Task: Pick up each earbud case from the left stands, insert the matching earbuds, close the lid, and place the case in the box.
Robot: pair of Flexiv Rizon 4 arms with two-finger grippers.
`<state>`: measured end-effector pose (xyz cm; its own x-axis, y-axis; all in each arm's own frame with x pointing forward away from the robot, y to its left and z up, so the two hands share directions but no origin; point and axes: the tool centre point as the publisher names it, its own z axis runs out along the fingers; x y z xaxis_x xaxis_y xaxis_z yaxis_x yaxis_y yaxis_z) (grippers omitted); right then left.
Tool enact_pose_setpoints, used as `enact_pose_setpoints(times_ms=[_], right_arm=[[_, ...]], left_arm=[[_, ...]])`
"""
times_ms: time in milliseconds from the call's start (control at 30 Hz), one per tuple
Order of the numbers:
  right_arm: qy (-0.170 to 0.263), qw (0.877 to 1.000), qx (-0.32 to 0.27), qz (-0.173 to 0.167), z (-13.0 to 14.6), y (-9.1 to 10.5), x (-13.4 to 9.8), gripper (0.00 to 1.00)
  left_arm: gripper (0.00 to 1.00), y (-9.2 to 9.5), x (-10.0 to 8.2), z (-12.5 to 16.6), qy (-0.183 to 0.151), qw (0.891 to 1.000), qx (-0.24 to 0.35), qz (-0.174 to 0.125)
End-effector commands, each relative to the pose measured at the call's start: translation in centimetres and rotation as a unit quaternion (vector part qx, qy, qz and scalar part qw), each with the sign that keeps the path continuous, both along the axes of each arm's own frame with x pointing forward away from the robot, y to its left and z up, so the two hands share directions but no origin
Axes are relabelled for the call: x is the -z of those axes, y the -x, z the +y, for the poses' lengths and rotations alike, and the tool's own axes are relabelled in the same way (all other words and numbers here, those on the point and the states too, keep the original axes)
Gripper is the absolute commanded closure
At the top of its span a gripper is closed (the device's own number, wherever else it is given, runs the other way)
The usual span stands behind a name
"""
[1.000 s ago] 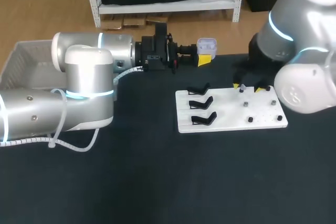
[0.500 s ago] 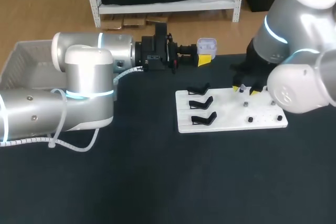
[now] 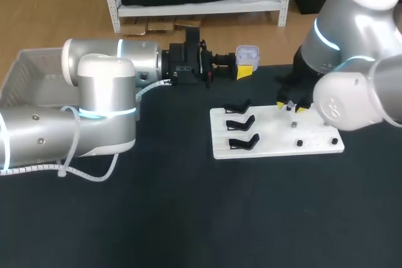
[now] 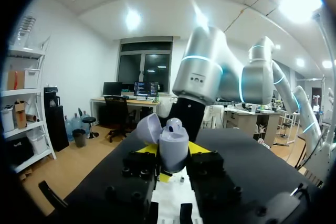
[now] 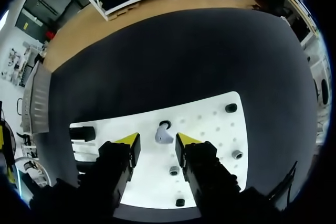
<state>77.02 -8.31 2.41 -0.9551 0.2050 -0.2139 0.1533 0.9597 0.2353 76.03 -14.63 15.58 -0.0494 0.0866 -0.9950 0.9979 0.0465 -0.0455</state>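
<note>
Left gripper pinches an open earbud case; right gripper, fingers spread, straddles an earbud on the white board.

The earbud case is pale lavender, like the earbud on the white board. Black stands line the board's left side. The surface is black. The right tool has yellow tips.
</note>
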Motion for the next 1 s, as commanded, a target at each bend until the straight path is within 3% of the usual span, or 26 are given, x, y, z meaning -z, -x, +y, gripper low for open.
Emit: enact_pose_setpoints(times_ms=[33,433,600,767,1000], right_arm=[[0.001,1.000,0.002,0.004,0.0,-0.5,0.2,0.62],[-0.001,1.000,0.026,0.009,-0.5,-0.6,0.3,0.76],[0.000,0.999,0.032,0.010,-0.5,-0.6,0.3,1.00],[0.002,0.999,0.035,0.012,-0.4,-0.6,0.3,1.00],[-0.001,0.999,0.035,0.016,-0.5,-0.3,-1.8,1.00]], left_arm=[[1.00,-0.1,0.1,0.0,0.001,1.000,0.001,0.000],[1.00,-0.1,0.1,0.0,0.001,1.000,0.001,0.000],[1.00,-0.1,0.1,0.0,0.001,1.000,0.001,0.000],[1.00,-0.1,0.1,0.0,0.001,1.000,0.001,0.000],[1.00,-0.1,0.1,0.0,0.001,1.000,0.001,0.000]])
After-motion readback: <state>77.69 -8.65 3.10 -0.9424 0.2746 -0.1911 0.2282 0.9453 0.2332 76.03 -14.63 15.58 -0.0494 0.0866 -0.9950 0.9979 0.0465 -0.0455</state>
